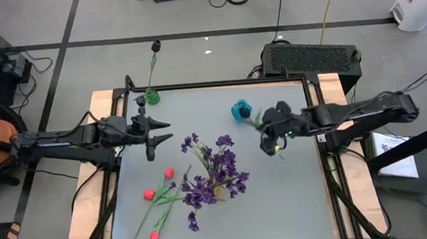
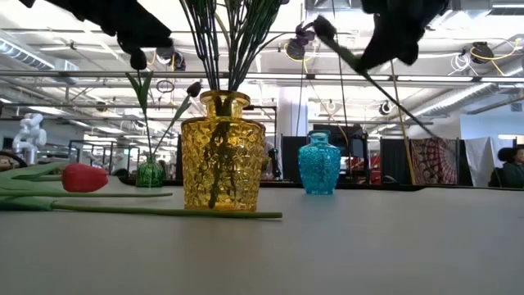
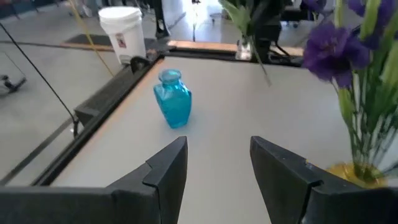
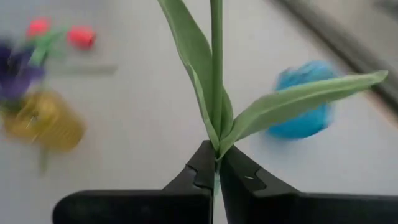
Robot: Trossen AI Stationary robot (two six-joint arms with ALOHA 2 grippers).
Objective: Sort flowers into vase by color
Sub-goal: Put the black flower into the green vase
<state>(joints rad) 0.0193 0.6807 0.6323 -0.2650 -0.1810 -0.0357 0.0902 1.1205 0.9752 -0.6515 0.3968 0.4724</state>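
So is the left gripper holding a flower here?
No. The left gripper stands open with nothing between its fingers; bare table, the blue vase, the purple flowers in the yellow vase and the flower in the right gripper lie ahead.

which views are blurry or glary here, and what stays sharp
Right wrist view: the held green stem is sharp, while the blue vase, yellow vase and red tulips behind it are smeared. Low view: bright ceiling lights backlight the scene, so the arms show as dark shapes; the yellow vase is crisp. Left wrist view: mildly soft, purple blooms slightly blurred. High view: evenly lit.
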